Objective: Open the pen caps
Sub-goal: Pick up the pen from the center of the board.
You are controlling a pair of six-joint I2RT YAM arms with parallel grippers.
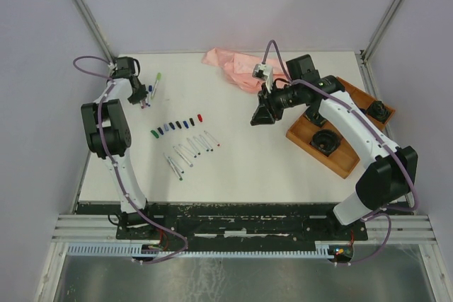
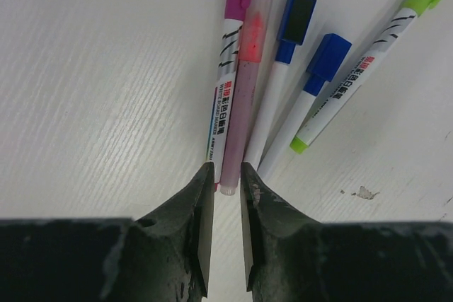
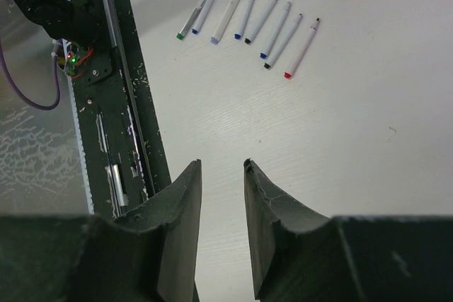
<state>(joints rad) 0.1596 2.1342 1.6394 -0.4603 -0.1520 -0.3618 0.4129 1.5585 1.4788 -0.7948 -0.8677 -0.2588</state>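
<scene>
Pink pen (image 2: 237, 118), cap (image 2: 256, 15) on; left gripper (image 2: 226, 167) round tail, grip unclear; right gripper (image 3: 221, 164) apart.

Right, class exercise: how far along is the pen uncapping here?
Done: a row of uncapped pens lies beside their loose caps. In hand: the left gripper has its jaws narrow around the tail of the pink pen, firm grip unclear. Left: all five capped pens in that far cluster, pink one included. The right gripper hangs open, holding nothing.

Five capped pens (image 2: 226, 90), eight uncapped pens (image 3: 263, 15), eight loose pen caps (image 1: 178, 124), one pink cloth (image 1: 230, 65) and one wooden tray (image 1: 301, 132) are counted on the counter (image 1: 248, 167).
</scene>
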